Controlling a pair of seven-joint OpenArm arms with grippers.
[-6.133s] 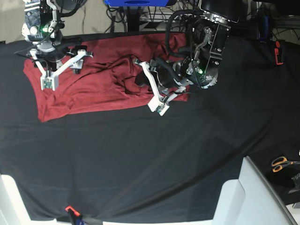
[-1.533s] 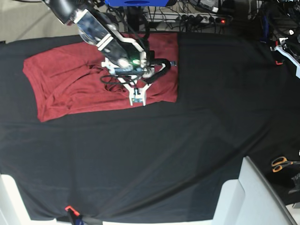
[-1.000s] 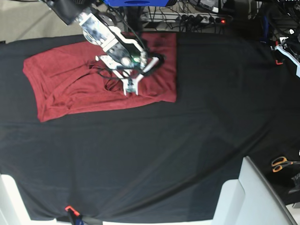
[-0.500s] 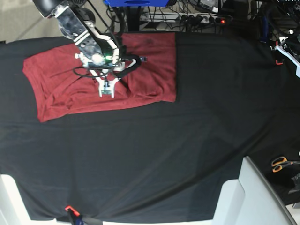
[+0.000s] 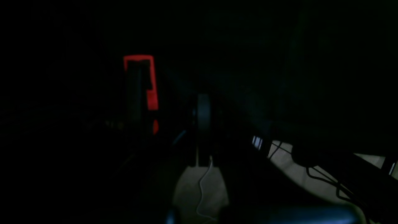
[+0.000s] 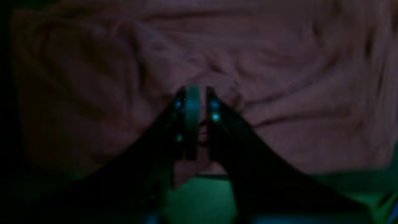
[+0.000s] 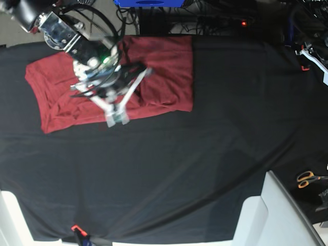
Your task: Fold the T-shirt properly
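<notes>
The brick-red T-shirt (image 7: 164, 66) lies spread at the back left of the black cover, its right part flat with a straight edge, its left part wrinkled. My right gripper (image 7: 117, 120) hangs blurred over the shirt's front edge near its middle. In the right wrist view the right gripper (image 6: 195, 93) shows a narrow gap between its fingers, nothing in it, and the shirt (image 6: 279, 77) fills the background. My left gripper (image 5: 203, 102) appears at the right edge of the base view and in the very dark left wrist view, shut and empty, far from the shirt.
A red-outlined clamp (image 5: 140, 84) stands just beyond the left gripper. Orange-handled scissors (image 7: 307, 178) lie at the right edge. A white panel (image 7: 271, 215) rises at the front right. An orange clip (image 7: 77, 228) sits on the front edge, and cables crowd the back.
My right arm has swung left and toward the front across the shirt, and its jaws have nearly closed. The shirt's right part now lies flat. The left arm has stayed off to the right.
</notes>
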